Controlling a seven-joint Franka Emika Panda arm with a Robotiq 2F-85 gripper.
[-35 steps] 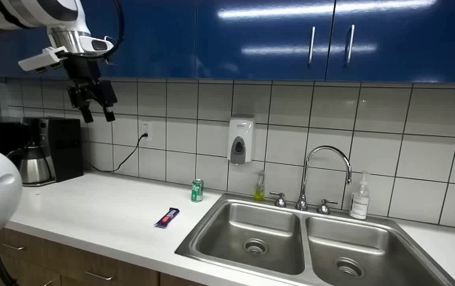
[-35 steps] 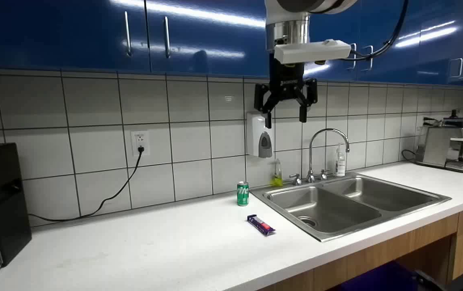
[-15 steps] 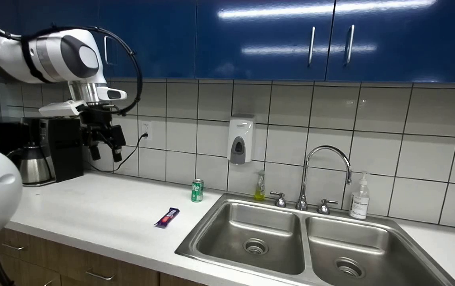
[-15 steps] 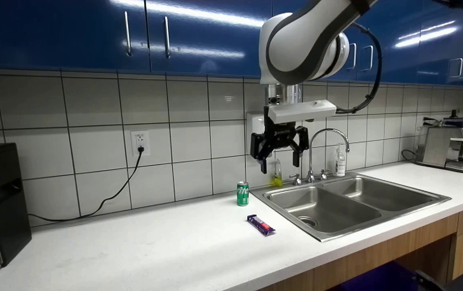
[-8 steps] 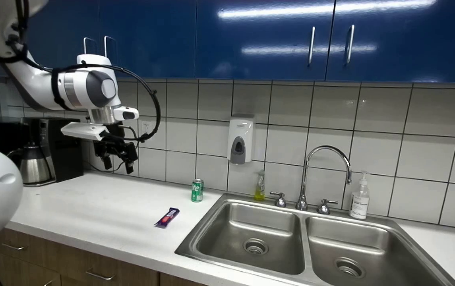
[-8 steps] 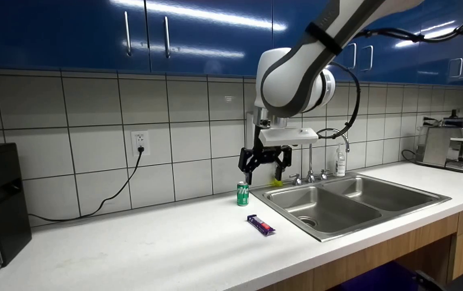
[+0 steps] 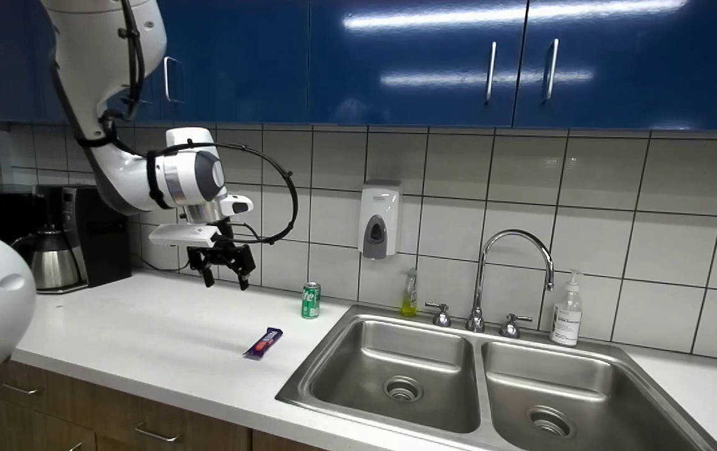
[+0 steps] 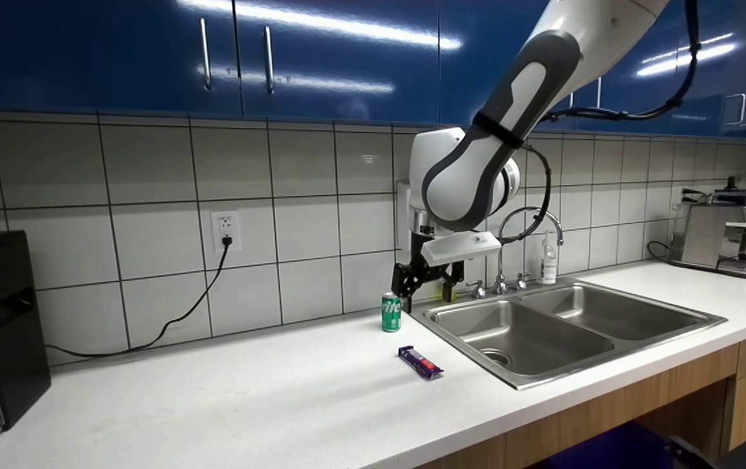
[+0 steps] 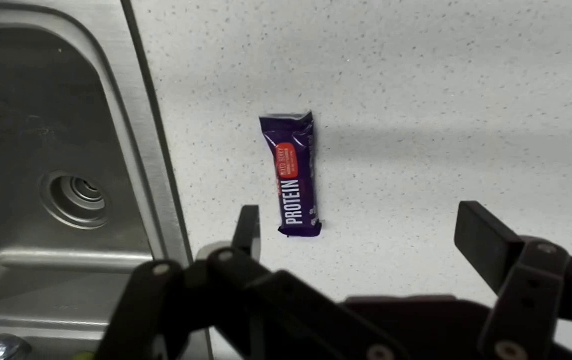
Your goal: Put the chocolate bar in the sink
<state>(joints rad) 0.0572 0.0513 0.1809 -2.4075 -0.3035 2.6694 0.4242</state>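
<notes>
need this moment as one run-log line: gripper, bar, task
gripper: open, above counter | bar: flat on counter, beside sink, not held | task: bar not yet in sink

Down it's come! The hand [image 7: 226,283] is now far lower over the tabletop [image 7: 139,319], nearer both bar [image 7: 263,343] and can [image 7: 311,300] than a couple of seconds ago in both exterior views. The arm [image 7: 129,178] has swung in after it, a lot more of it showing. Look, in an exterior view it's now blotting out most of the dispenser [image 8: 402,221], the hand all but hides the yellow bottle [image 8: 438,291], the cable [image 8: 548,182] has dropped across the faucet [image 8: 500,260], and one fingertip [image 8: 406,303] now lines up with the can's edge!
</notes>
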